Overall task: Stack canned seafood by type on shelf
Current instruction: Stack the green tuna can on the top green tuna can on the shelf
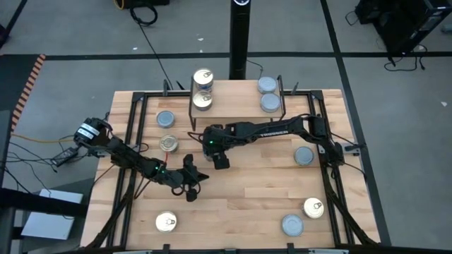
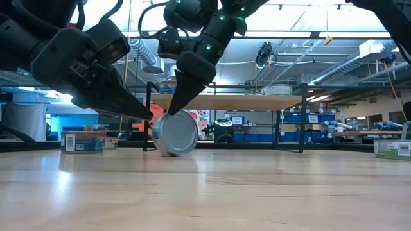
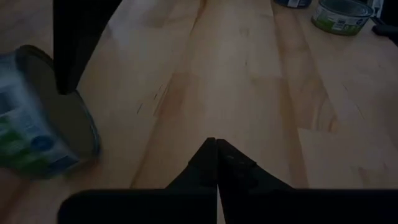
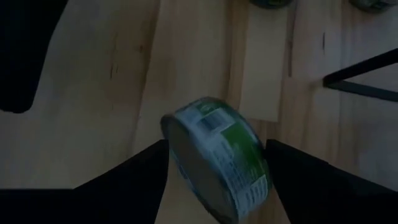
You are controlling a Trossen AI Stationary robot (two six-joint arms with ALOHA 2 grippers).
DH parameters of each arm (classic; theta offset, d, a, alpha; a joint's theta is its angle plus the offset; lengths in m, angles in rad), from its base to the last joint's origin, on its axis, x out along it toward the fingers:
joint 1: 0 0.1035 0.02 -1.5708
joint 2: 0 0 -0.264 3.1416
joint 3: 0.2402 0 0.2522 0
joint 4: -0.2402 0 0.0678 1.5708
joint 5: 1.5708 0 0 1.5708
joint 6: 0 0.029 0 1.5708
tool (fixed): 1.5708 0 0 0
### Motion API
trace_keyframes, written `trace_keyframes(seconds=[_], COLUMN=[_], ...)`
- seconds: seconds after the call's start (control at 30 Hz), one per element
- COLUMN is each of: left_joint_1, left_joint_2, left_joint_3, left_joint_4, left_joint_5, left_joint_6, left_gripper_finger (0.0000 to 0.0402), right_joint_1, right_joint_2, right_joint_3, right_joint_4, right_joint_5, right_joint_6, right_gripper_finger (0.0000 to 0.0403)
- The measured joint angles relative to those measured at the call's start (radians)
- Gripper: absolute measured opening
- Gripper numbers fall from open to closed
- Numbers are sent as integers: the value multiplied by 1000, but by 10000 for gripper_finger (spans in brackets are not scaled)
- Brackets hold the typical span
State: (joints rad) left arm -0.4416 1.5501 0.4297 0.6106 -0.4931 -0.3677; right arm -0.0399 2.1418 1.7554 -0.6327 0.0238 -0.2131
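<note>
A: Where is the right tool (image 4: 214,163)?

B: Just in front of the shelf (image 1: 233,106), near the middle of the worktop (image 1: 247,204). Its fingers are spread, one on each side of a tin (image 4: 217,158) that stands on its edge, tilted. In the low view that tin (image 2: 174,133) shows its flat face, rim on the wood. I cannot tell whether the fingers touch it.

A: And the left tool (image 1: 189,185)?

B: Pressed together, pinching nothing, low over the worktop at about seven o'clock from the right one.

A: How far along is the stacking?

B: Partly done, I judge. On the shelf sit gold-topped tins (image 1: 203,88) at its eleven o'clock end and blue-grey tins (image 1: 268,94) at its one o'clock end. Loose ones are left: a gold-topped tin (image 1: 168,144) and a grey one (image 1: 166,118) at nine o'clock, one grey (image 1: 304,155) at three, a pair (image 1: 304,216) at five, one gold (image 1: 166,222) at seven.

A: So the step in hand?

B: Picking up the tipped tin, I think. Next the fingers must close squarely across it, since a tin on its rim may roll, then lift it to the matching pile.
</note>
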Motion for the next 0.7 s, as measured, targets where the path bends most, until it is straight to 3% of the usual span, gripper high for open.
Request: trace_keyframes(seconds=[0.43,0.57,0.7], left_joint_1=[0,0,0], left_joint_2=[0,0,0], left_joint_3=[0,0,0], left_joint_4=[0,0,0], left_joint_5=[8,8,8], left_joint_6=[-2,-2,-3], left_gripper_finger=[2,2,2], right_joint_1=[-4,-22,-33], right_joint_2=[0,0,0], right_joint_3=[-1,-1,-2], right_joint_4=[-6,-23,-29], right_joint_5=[-19,-94,-103], right_joint_6=[-153,-149,-146], right_gripper_finger=[293,277,242])
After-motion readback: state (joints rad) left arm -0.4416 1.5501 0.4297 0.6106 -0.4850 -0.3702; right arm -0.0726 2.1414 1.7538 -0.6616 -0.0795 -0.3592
